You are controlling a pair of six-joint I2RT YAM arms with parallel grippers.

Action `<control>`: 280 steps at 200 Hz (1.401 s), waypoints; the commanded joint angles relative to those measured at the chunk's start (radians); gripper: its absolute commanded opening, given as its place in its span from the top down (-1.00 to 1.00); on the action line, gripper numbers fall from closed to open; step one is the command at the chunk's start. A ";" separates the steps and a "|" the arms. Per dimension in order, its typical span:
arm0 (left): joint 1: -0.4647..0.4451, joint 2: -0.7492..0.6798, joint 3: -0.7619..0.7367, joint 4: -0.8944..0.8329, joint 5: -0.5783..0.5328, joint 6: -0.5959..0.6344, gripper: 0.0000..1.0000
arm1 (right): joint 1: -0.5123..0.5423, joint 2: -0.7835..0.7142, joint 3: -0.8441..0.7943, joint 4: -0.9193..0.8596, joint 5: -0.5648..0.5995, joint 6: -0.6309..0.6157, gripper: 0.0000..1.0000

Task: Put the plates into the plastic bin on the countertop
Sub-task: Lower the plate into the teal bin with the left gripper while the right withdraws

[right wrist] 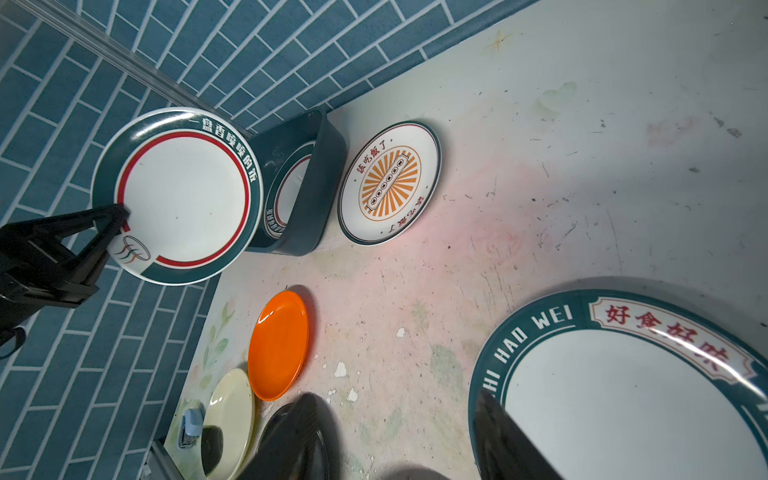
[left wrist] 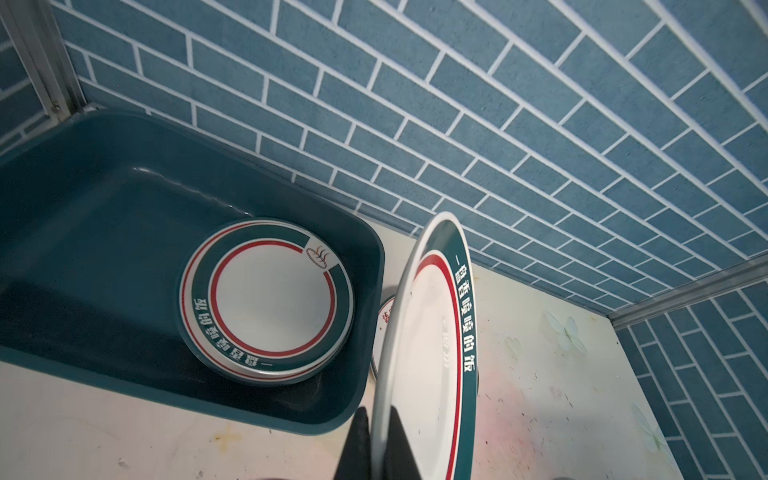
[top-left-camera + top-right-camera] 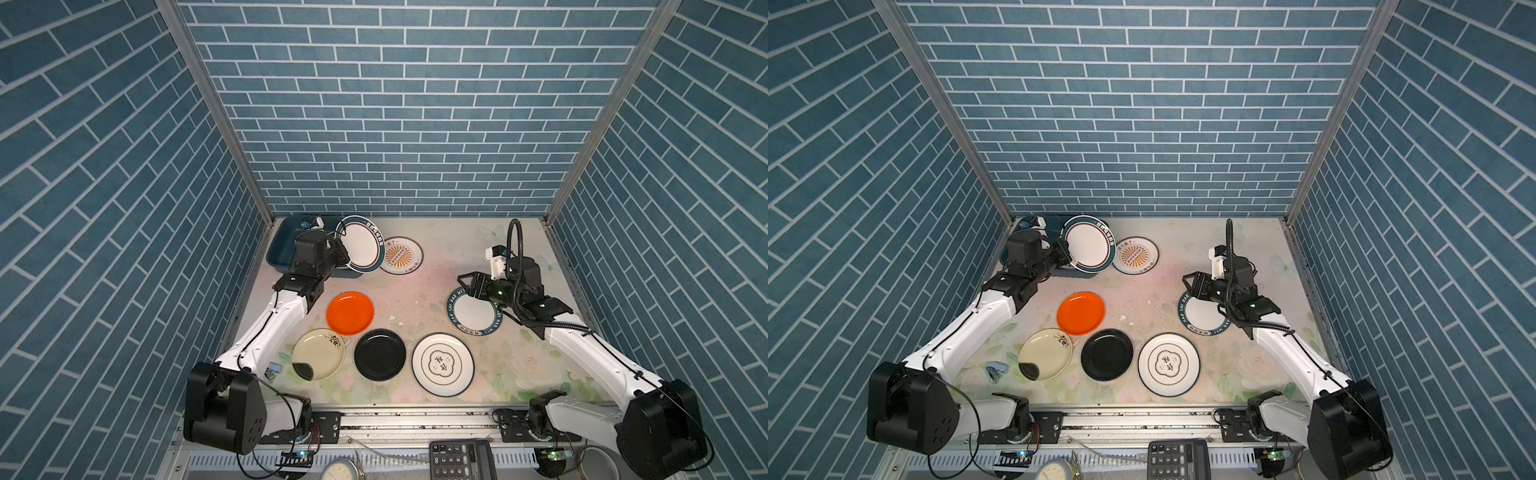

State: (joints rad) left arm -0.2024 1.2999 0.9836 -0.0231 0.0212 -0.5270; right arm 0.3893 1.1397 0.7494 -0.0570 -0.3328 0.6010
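Carry step in hand: the left gripper (image 3: pixel 340 246) was clamped on the rim of a teal-rimmed plate (image 3: pixel 360 243), tilted just right of the bin (image 3: pixel 279 246) at upper left, so the next move was judged to need shifting over the bin, levelling and releasing, while the right gripper (image 3: pixel 465 286) stood open by the lettered plate (image 3: pixel 473 315) at right.

The orange plate (image 3: pixel 350 312) is glossy, with bright glints on its rim; the black plate (image 3: pixel 380 354) has a duller sheen. The tilted teal-rimmed plate (image 2: pixel 428 332) looks smooth and glazed. The plastic bin (image 2: pixel 104 216) is smooth and faintly shiny. The countertop (image 3: pixel 419 291) is matt and scuffed, its print chipped. The rail (image 3: pixel 415 420) is bare metal.
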 commanded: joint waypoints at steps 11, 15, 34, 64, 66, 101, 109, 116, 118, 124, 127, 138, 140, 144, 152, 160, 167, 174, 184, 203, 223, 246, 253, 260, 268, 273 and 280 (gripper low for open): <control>0.078 -0.018 -0.019 0.027 -0.013 -0.025 1.00 | -0.004 -0.058 -0.033 -0.019 0.052 -0.027 -0.21; 0.090 -0.018 -0.027 0.034 -0.015 -0.034 1.00 | -0.005 -0.062 -0.037 -0.016 0.055 -0.027 -0.21; 0.139 0.002 -0.057 0.065 -0.025 -0.046 1.00 | -0.007 -0.073 -0.053 -0.003 0.067 -0.019 -0.21; 0.220 0.082 -0.057 0.110 0.005 -0.085 1.00 | -0.005 -0.063 -0.066 0.016 0.053 -0.003 -0.21; 0.224 0.088 -0.055 0.113 0.008 -0.087 1.00 | -0.004 -0.063 -0.066 0.016 0.052 -0.003 -0.21; 0.242 0.197 -0.002 0.160 0.042 -0.104 1.00 | -0.006 -0.059 -0.068 0.014 0.038 -0.001 -0.21; 0.242 0.224 0.014 0.163 0.052 -0.111 1.00 | -0.006 -0.062 -0.069 0.011 0.040 -0.001 -0.20; 0.241 0.248 0.034 0.164 0.060 -0.111 1.00 | -0.005 -0.065 -0.070 0.009 0.043 -0.003 -0.20; 0.242 0.256 0.040 0.162 0.062 -0.112 1.00 | -0.006 -0.067 -0.070 0.007 0.043 -0.004 -0.20; 0.242 0.276 0.060 0.156 0.066 -0.113 1.00 | -0.007 -0.071 -0.069 0.000 0.049 -0.007 -0.21; 0.242 0.285 0.068 0.153 0.066 -0.112 1.00 | -0.007 -0.074 -0.068 -0.007 0.052 -0.008 -0.21; 0.242 0.318 0.094 0.146 0.061 -0.105 1.00 | -0.008 -0.088 -0.066 -0.026 0.068 -0.017 -0.20; 0.242 0.324 0.098 0.143 0.059 -0.106 1.00 | -0.009 -0.091 -0.065 -0.028 0.071 -0.020 -0.21; 0.242 0.335 0.107 0.138 0.056 -0.106 1.00 | -0.011 -0.098 -0.065 -0.035 0.075 -0.022 -0.21; 0.242 0.354 0.126 0.134 0.053 -0.096 1.00 | -0.012 -0.111 -0.067 -0.045 0.085 -0.028 -0.21; 0.242 0.379 0.145 0.125 0.048 -0.088 1.00 | -0.012 -0.124 -0.070 -0.053 0.093 -0.031 -0.20; 0.242 0.400 0.168 0.111 0.046 -0.083 1.00 | -0.013 -0.135 -0.074 -0.058 0.100 -0.033 -0.21; 0.242 0.422 0.190 0.099 0.049 -0.076 1.00 | -0.013 -0.143 -0.077 -0.061 0.107 -0.033 -0.20; 0.242 0.458 0.224 0.076 0.058 -0.069 1.00 | -0.014 -0.152 -0.083 -0.064 0.113 -0.034 -0.20; 0.242 0.524 0.285 0.035 0.085 -0.057 0.94 | -0.015 -0.154 -0.092 -0.072 0.123 -0.035 -0.20; 0.241 0.577 0.341 -0.012 0.106 -0.029 0.50 | -0.017 -0.145 -0.092 -0.082 0.126 -0.033 -0.20; 0.238 0.603 0.358 -0.019 0.139 0.004 0.17 | -0.018 -0.137 -0.087 -0.092 0.127 -0.026 -0.20; 0.236 0.605 0.357 -0.019 0.141 0.014 0.08 | -0.018 -0.136 -0.087 -0.090 0.129 -0.024 -0.20; 0.234 0.603 0.355 -0.018 0.140 0.025 -0.04 | -0.020 -0.135 -0.087 -0.088 0.133 -0.023 -0.20; 0.232 0.599 0.353 -0.018 0.134 0.038 -0.22 | -0.020 -0.131 -0.087 -0.089 0.136 -0.021 -0.20; 0.229 0.595 0.351 -0.019 0.129 0.046 -0.32 | -0.021 -0.127 -0.084 -0.089 0.138 -0.021 -0.20; 0.225 0.587 0.347 -0.021 0.120 0.060 -0.46 | -0.021 -0.121 -0.084 -0.089 0.138 -0.021 -0.20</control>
State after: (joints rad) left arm 0.0357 1.8984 1.3148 -0.0292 0.1387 -0.5297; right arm 0.3737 1.0016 0.6697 -0.1299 -0.2192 0.5945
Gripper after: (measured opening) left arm 0.612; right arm 0.601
